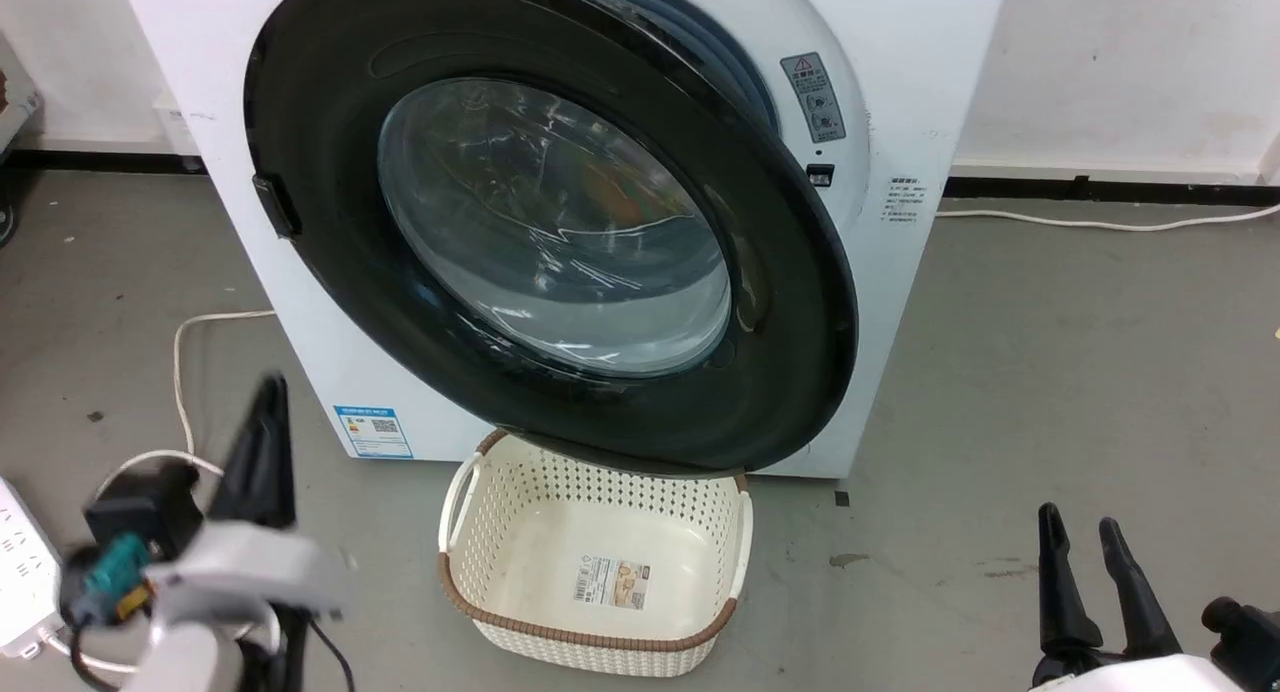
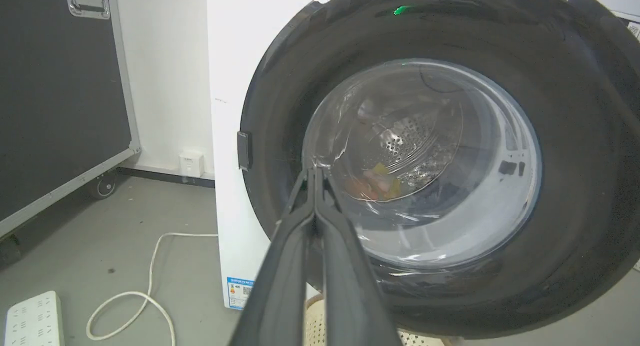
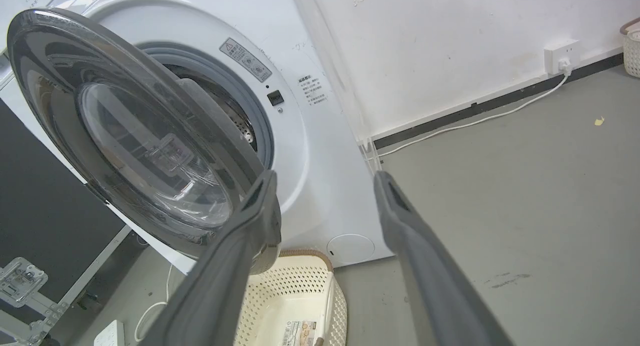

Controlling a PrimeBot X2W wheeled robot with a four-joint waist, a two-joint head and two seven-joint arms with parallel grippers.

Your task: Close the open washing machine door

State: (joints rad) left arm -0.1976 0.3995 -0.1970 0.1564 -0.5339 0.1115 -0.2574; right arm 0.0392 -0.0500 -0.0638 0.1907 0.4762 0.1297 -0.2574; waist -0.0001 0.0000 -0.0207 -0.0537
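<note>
Ahead of the left hand (image 1: 268, 390), whose two dark fingers are pressed together into one point, stands the white washing machine (image 1: 905, 102), on a grey concrete floor (image 1: 1060, 372) against a white wall (image 1: 1120, 62). The washing machine door (image 1: 790, 312) hangs partly open. It is hinged on the side nearer this hand, and the far edge of its glossy black rim stands off from the front, with the grey-ringed drum opening (image 3: 257, 116) showing behind it. In the left wrist view the fingertips (image 2: 306, 191) line up with the rim's inner edge; whether they touch it I cannot tell.

The right hand (image 1: 1078, 520) sits low, fingers spread wide and holding nothing, well apart from the door, which lies ahead and to its left. Between the two hands, under the door, a cream perforated basket (image 1: 600, 657) rests on the floor. Out beyond the left hand lie a white power strip (image 2: 32, 318) and a looping white cable (image 2: 150, 266), then a black case (image 2: 60, 86) with metal edging. Beyond the right hand a wall socket (image 3: 562, 56) sits above the black skirting.
</note>
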